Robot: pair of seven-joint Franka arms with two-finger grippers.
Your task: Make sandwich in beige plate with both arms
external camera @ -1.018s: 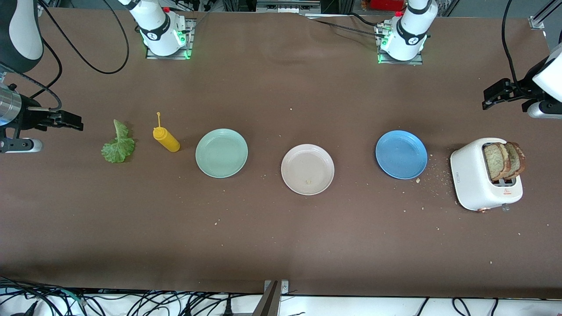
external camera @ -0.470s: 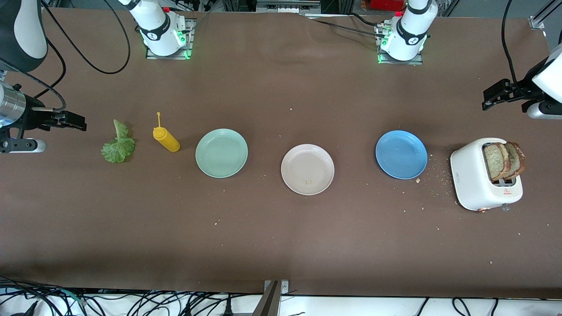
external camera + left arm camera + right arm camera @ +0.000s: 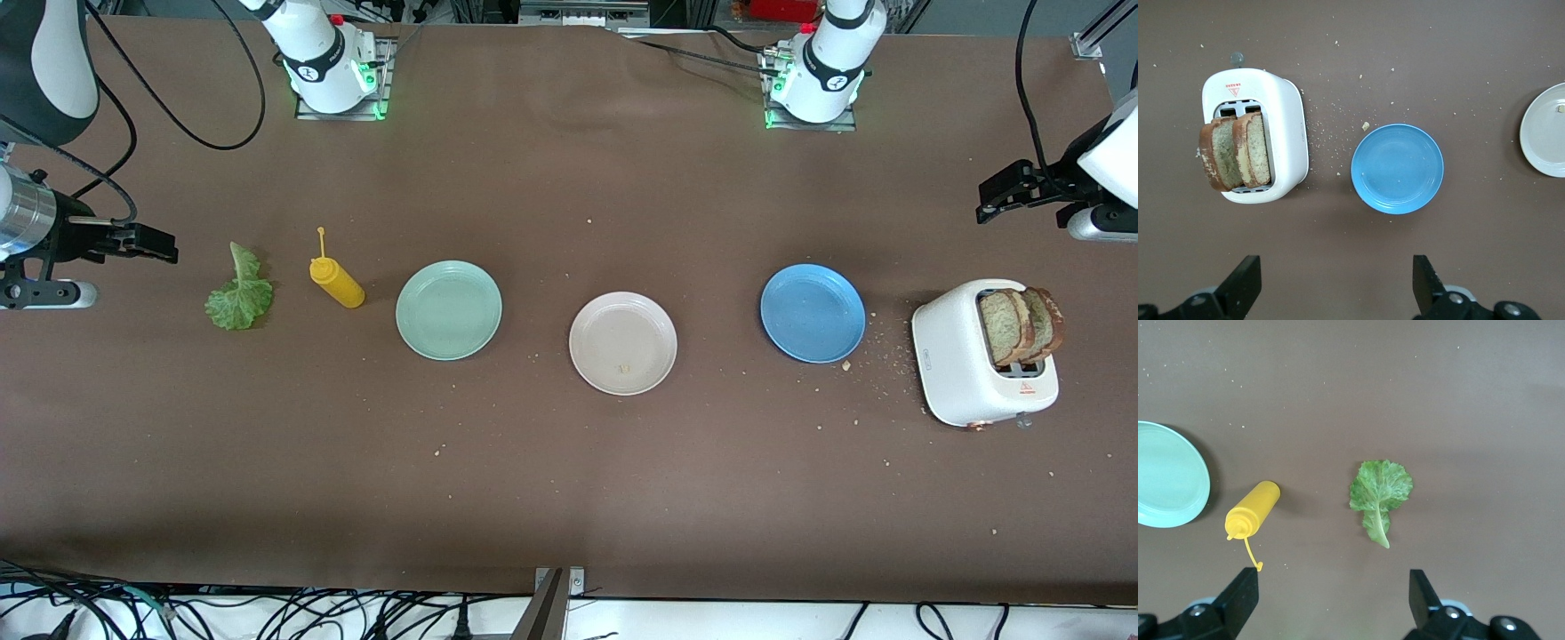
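Nothing of the sandwich is built yet, judging by how things lie. The brown table carries everything in one row. At the left arm's end stands the white toaster, with two slices of bread upright in its slots, untouched. Beside it, toward the middle, lies the blue plate, then the beige plate, bare except for a tiny crumb, then the mint-green plate. Toward the right arm's end come the yellow squeeze bottle, lying on its side, and the lettuce leaf, flat on the table.

The left gripper hangs in the air over the table near the toaster, its fingers spread wide and holding nothing. The right gripper hangs over the table's end near the lettuce, fingers likewise spread and empty.

All steps remain: a first slice onto the beige plate, the lettuce on top, then the second slice. Crumbs lie scattered around the toaster.
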